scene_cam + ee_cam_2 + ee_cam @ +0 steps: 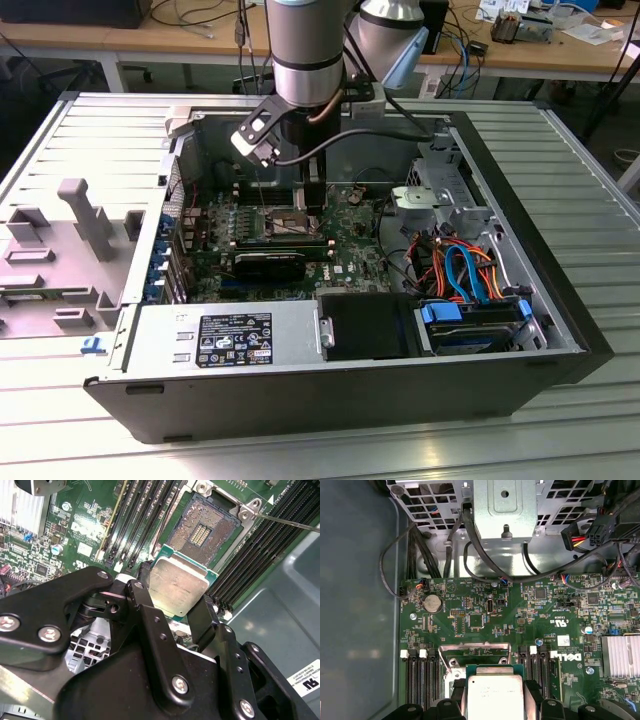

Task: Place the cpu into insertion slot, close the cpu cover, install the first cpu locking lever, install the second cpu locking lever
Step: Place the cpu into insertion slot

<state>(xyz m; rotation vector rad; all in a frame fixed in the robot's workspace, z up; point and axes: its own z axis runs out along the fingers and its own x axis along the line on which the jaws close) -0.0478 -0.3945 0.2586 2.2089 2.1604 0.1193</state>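
1. Black gripper (175,602) links sit closest to the lens in the second wrist view. Its fingers (142,600) are drawn narrow, clamping opposite edges of the cpu (177,585), whose silver top faces the camera.
2. The cpu hangs just short of the insertion slot (205,530). The slot's dark pin field lies uncovered beyond the chip's far edge.
3. In the first wrist view the cpu cover (476,647) stands swung up at the far side of the slot, near the chip's leading edge.
4. A thin lever rod (285,522) juts from one corner bracket of the slot and crosses above the neighbouring sockets.
5. Long black memory slots (132,525) flank the slot on both sides, just beside the fingers' outer faces, so sideways room is tight.
6. A finned heatsink (620,655) stands well apart on one side, and the grey case wall (355,605) closes off the other.
7. Past the cover lies low green board (485,610). Beyond it is a metal drive cage (505,510) with black cables (420,545) looping below it.
8. In the exterior view the arm (305,60) drops from above into the open computer case (330,400). A power supply (220,340) lines the near wall, and orange and blue cables (460,265) bunch toward the exterior view's right, well apart from the gripper.
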